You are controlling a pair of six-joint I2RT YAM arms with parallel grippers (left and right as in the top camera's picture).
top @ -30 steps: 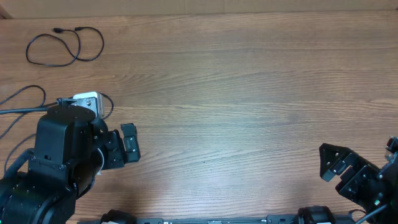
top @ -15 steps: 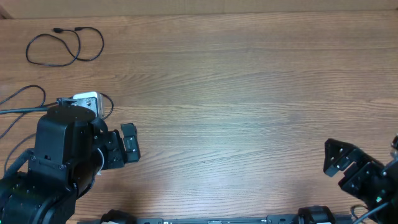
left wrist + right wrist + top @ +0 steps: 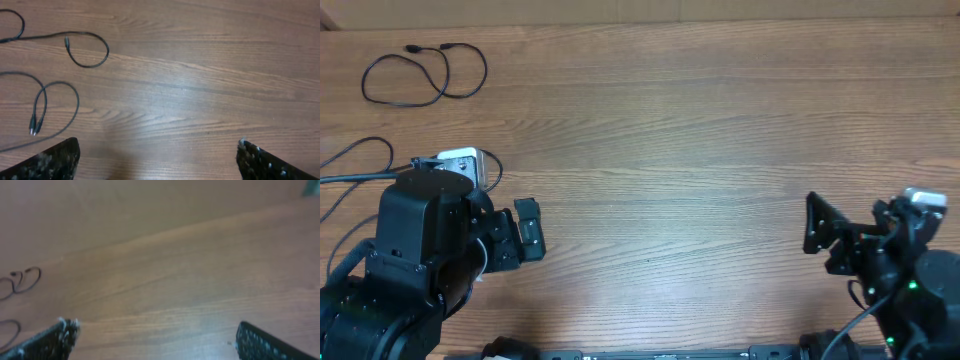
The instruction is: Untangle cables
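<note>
I find the left pincer [image 3: 157,146] spread wide with nothing between the jaws. The right pincer [image 3: 155,326] is likewise spread and empty. Overhead, the left arm [image 3: 410,260] sits at 8 o'clock and the right arm [image 3: 910,290] at 4 o'clock, both over bare desk [image 3: 700,140].

From the left wrist I see a nearer cable [image 3: 78,102] at 9 o'clock and a farther cable [image 3: 106,50] at 10 o'clock. They lie apart, each curled in its own loop. Overhead, a looped cable [image 3: 485,72] lies at 10 o'clock, well apart from both arms.

My judgement is that the cables are already separated and only loose loops remain, so the task is near its end.

Against the frame half a second back, the right arm has swung in from the 4 o'clock edge toward 12 o'clock. The left arm and the looped cable are unmoved.
</note>
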